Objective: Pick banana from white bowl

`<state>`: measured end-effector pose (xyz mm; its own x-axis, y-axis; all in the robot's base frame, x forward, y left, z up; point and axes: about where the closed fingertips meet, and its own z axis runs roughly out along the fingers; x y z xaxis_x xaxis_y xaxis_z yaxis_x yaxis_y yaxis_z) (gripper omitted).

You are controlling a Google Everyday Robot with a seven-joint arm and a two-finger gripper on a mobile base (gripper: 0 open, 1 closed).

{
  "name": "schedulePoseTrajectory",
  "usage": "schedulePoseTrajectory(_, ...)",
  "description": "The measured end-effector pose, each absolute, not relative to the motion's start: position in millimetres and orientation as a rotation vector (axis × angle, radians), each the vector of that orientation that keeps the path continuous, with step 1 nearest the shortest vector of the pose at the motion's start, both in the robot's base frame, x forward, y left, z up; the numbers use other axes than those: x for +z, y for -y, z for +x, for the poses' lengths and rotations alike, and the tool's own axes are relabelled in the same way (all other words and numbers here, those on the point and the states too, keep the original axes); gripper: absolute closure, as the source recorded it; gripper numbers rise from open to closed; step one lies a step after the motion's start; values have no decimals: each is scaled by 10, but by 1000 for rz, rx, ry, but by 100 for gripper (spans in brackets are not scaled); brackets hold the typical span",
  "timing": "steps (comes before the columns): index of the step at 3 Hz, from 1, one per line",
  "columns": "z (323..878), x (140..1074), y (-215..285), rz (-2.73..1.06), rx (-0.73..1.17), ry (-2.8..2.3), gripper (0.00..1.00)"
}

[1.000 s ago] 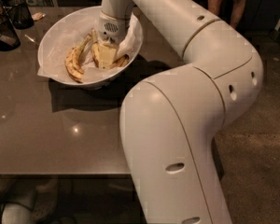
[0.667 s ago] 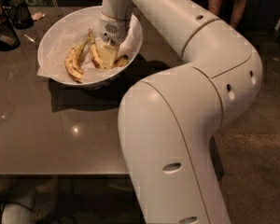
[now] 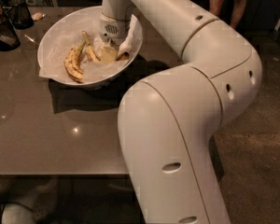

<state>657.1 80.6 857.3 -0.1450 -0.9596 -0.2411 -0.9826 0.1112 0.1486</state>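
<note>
The white bowl (image 3: 53,34), lined with crinkled paper, stands on the brown table at the upper left. Two bananas lie in it. The slimmer, bent banana (image 3: 90,51) with a long stem lies near the middle, its lower end running under the gripper. The plumper, speckled banana (image 3: 73,65) lies to its left by the front wall. My gripper (image 3: 108,55) points down inside the bowl, at the right end of the slimmer banana and touching or nearly touching it. That end of the banana is hidden by the gripper.
My white arm (image 3: 186,106) fills the right and the foreground and arches over the table's right edge. Dark objects (image 3: 4,29) stand at the table's far left corner. A person's legs (image 3: 224,1) stand behind the table at the upper right.
The gripper has stayed low in the bowl with hardly any shift. The slimmer banana has shifted, its stem end swinging left; the plumper one lies as before.
</note>
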Motion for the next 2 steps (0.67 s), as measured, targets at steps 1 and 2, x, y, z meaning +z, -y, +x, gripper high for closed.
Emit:
schedulePoseTrajectory(1,6571,8574,-806,-1997,418,-2277,100)
schedulePoseTrajectory(2,6585,8732,-795,-1966,357,-2216,100)
